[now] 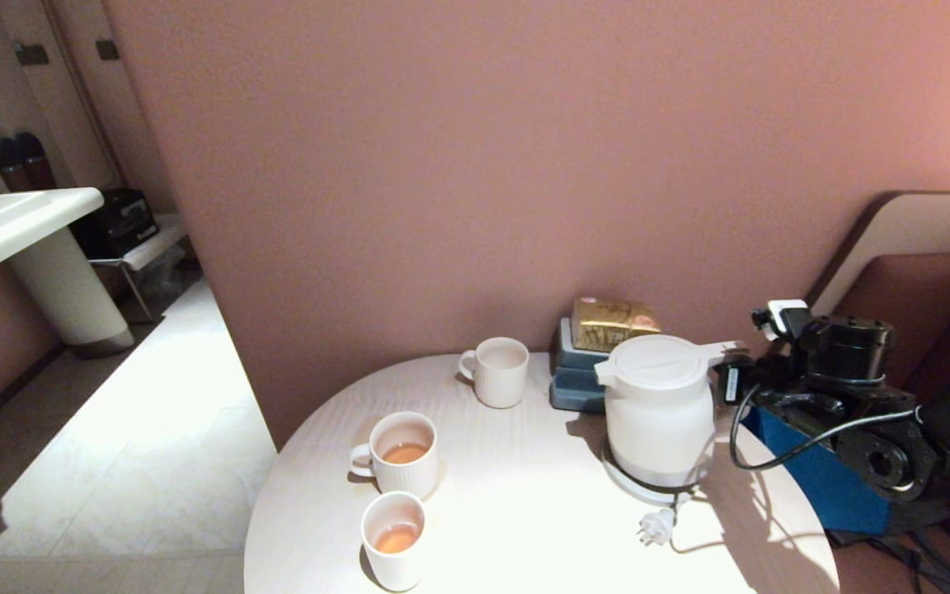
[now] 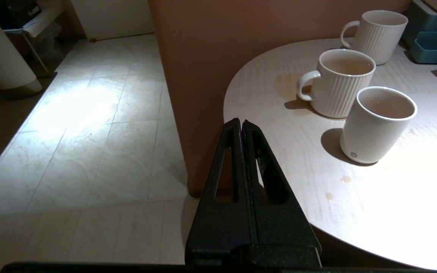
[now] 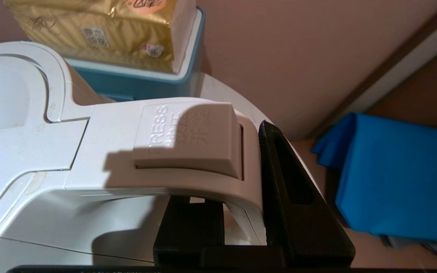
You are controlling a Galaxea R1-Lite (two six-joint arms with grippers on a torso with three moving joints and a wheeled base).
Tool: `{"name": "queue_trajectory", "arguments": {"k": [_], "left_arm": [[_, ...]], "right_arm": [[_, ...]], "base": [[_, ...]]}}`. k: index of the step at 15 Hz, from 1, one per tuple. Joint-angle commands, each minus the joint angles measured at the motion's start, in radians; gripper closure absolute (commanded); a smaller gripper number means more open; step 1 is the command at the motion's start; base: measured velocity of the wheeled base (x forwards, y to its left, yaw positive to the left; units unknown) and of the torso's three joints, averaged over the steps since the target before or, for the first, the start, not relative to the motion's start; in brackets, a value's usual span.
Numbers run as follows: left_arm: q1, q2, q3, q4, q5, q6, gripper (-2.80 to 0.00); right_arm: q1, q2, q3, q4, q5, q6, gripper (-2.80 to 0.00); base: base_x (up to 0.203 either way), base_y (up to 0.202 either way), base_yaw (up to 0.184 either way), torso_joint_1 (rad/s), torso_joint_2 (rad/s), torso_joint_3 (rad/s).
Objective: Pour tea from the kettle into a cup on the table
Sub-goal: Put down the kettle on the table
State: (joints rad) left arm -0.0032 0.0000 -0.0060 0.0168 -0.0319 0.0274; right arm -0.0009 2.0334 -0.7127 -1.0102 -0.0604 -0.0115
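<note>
- Right pincer [image 3: 241,212] clamped on handle of kettle [image 1: 660,408], one finger inside the loop, the other outside.
- Kettle upright on desk [image 1: 524,528], right of centre, in front of blue box [image 1: 574,384].
- Cup [image 1: 393,540] near front edge, tea [image 1: 397,538] inside.
- Left pincer [image 2: 241,127] fully closed, empty, beside desk edge.

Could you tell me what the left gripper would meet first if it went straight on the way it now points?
Probably the floor: the shut left gripper aims past the table edge.
</note>
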Motion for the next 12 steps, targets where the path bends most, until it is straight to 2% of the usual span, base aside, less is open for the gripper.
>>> {"name": "queue_trajectory", "arguments": {"k": [1, 6, 12], "left_arm": [[0.0, 0.0, 0.0, 0.0, 0.0, 0.0, 0.0], [0.0, 0.0, 0.0, 0.0, 0.0, 0.0, 0.0], [0.0, 0.0, 0.0, 0.0, 0.0, 0.0, 0.0]], "right_arm": [[-0.003, 0.074, -0.033, -0.003, 0.001, 0.0, 0.0], [-0.007, 0.118, -0.035, -0.012, -0.001, 0.021, 0.0], [-0.066, 0.064, -0.002, -0.033, 0.013, 0.012, 0.0]], "base": [[0.0, 0.0, 0.0, 0.0, 0.0, 0.0], [0.0, 0.0, 0.0, 0.0, 0.0, 0.0], [0.0, 0.0, 0.0, 0.0, 0.0, 0.0]]}}
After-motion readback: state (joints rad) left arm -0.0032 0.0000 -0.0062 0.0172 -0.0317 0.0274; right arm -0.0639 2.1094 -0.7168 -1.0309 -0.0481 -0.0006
